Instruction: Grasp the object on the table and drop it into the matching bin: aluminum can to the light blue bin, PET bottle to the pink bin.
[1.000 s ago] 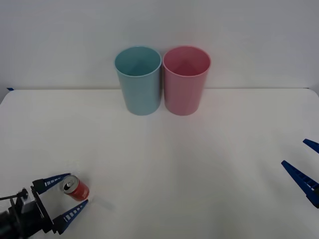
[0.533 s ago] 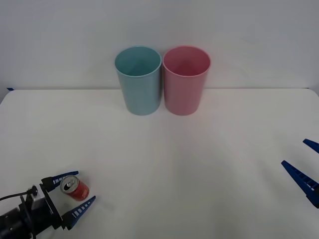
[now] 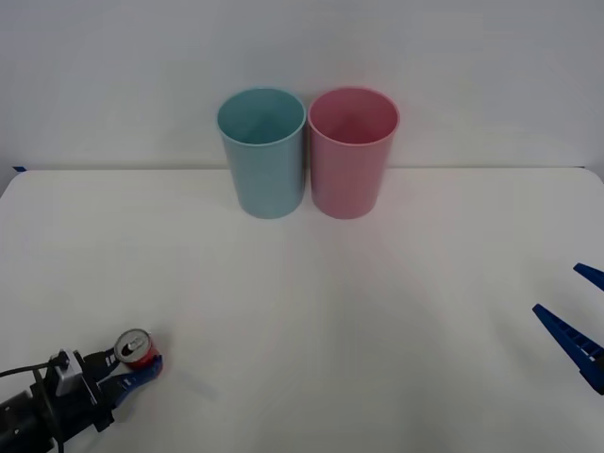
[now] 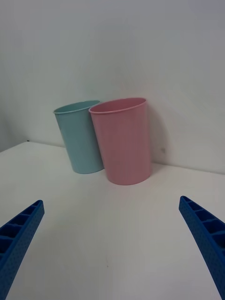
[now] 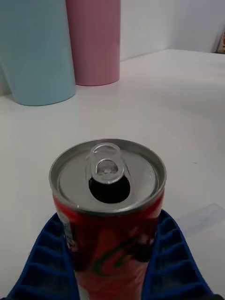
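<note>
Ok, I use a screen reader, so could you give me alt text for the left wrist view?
The left tool is shut on a red aluminum can, its silver top and open pull tab facing the camera. Behind it on the white table stand the light blue bin and the pink bin, side by side.

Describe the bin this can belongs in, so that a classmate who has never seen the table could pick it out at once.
At the white table's far edge, two tall tapered bins stand side by side. The light blue bin is the one on the robot's left; its twin, the pink bin, differs only in colour.
</note>
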Controlling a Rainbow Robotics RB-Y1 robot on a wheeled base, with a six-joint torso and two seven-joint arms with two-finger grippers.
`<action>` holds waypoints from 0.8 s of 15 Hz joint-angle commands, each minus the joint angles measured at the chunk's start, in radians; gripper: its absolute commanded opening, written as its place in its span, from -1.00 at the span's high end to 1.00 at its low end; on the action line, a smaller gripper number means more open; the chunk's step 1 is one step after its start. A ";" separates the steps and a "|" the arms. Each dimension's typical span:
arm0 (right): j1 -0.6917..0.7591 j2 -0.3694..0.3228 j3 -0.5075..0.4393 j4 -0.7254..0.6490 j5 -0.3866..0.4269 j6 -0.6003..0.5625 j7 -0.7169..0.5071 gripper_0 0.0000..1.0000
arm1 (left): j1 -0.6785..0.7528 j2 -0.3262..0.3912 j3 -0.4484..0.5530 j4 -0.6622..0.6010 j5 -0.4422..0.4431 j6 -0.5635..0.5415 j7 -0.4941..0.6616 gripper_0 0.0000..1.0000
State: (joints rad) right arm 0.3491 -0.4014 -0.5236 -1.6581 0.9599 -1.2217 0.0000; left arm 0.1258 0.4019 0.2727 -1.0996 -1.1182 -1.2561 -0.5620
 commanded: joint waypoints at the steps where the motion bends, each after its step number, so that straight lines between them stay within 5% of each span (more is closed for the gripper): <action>1: 0.000 0.000 0.000 0.000 0.000 0.000 0.000 -1.00 | 0.000 0.002 0.005 0.000 0.001 0.000 0.005 1.00; 7: 0.000 0.000 0.000 0.000 0.000 0.000 0.000 -1.00 | 0.006 0.008 0.006 -0.028 0.051 0.000 0.033 1.00; 12: 0.000 0.000 0.000 0.000 0.000 0.000 0.000 -1.00 | 0.040 0.008 0.006 -0.178 0.121 0.029 0.195 1.00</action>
State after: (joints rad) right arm 0.3491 -0.4014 -0.5236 -1.6581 0.9599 -1.2217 0.0000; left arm 0.1609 0.4095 0.2793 -1.2526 -1.0065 -1.2354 -0.3913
